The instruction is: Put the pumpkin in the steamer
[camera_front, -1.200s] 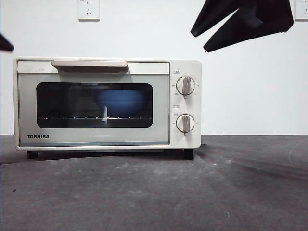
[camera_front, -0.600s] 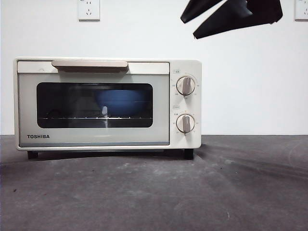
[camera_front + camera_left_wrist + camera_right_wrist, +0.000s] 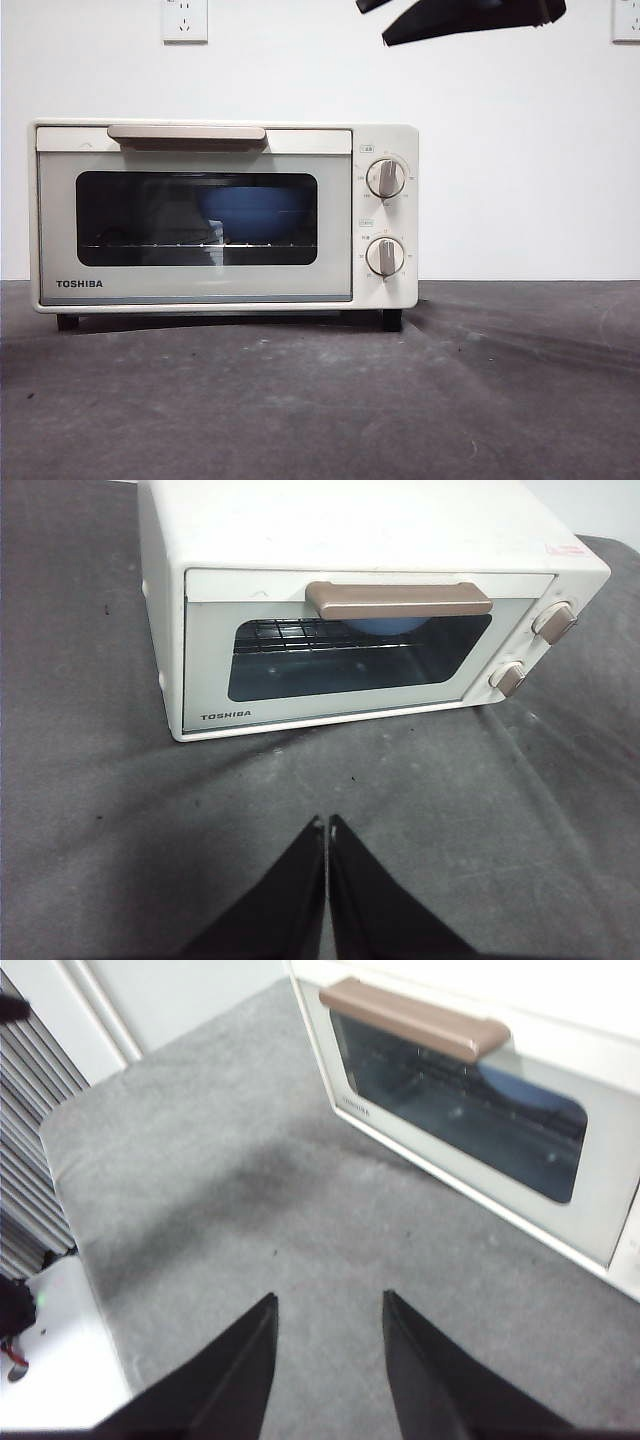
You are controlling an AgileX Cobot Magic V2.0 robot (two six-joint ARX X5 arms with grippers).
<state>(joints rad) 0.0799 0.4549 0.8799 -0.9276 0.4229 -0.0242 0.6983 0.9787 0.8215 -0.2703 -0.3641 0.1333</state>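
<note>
The steamer [image 3: 225,215] — a cream-white TOSHIBA countertop box — sits on the dark grey table [image 3: 320,400] with its glass door [image 3: 196,218] shut and the beige bar handle [image 3: 187,135] up top. Two round knobs [image 3: 386,178] are stacked on its right panel. Through the glass you can make out a wire rack [image 3: 300,635] and a blue bowl [image 3: 252,212] sitting on it. No pumpkin shows up in any view, so I can't say where it is.

The right gripper [image 3: 325,1360] hangs high above the table in front of the steamer, jaws spread with a clear gap and nothing between them — in the front view it's the big dark shape [image 3: 460,15] at the top edge, up and to the right of the oven. The left gripper [image 3: 326,825] hovers over the table in front of the steamer's door, jaws pressed together, holding nothing.

A white wall socket [image 3: 184,20] is on the wall behind.
</note>
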